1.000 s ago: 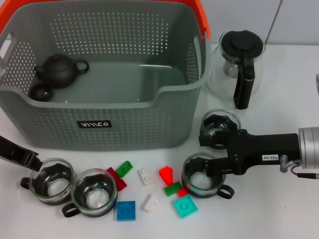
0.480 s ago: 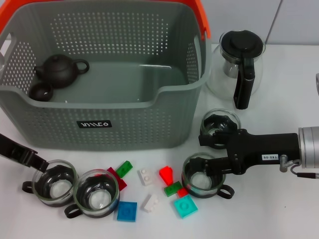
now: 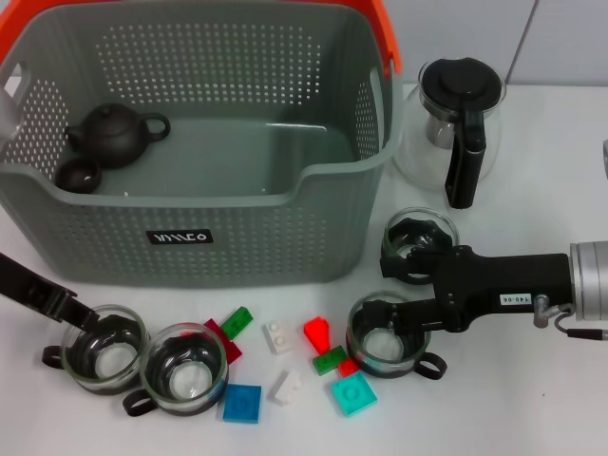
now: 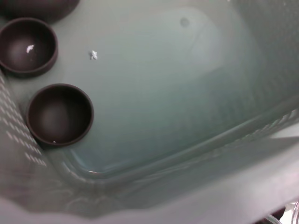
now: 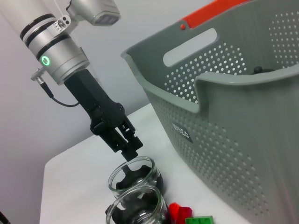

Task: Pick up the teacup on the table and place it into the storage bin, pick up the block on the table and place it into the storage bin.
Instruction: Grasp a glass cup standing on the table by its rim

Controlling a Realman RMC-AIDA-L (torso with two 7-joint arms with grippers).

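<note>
On the white table (image 3: 532,399), head view: storage bin (image 3: 237,237), grey perforated plastic, orange handle along the far rim, small black label with white lettering on its front wall, not legible. Inside, at its left end: dark teapot (image 3: 116,133) and one small dark cup (image 3: 78,174). In front of the bin: four glass teacups with black holders; two at front left, namely leftmost teacup (image 3: 103,347) and second teacup (image 3: 182,369); two at right, namely near teacup (image 3: 385,334) and far teacup (image 3: 418,239). Between the groups lie scattered blocks: red (image 3: 318,332), green (image 3: 237,321), blue (image 3: 241,402), teal (image 3: 352,392), two white. Glass pot with black lid (image 3: 459,114) stands right of the bin. Left gripper (image 3: 81,316) touches the leftmost teacup's rim; whether its jaws are spread cannot be told. Right gripper (image 3: 397,290), marked with a small white tag reading roughly "140-06", has jaws spread wide, one finger over each right-hand teacup, holding nothing.

Left wrist view: bin floor, with two small dark cups (image 4: 60,114).

Right wrist view: left gripper (image 5: 127,149), fingertips at the rim of a glass teacup; bin wall with label alongside.
</note>
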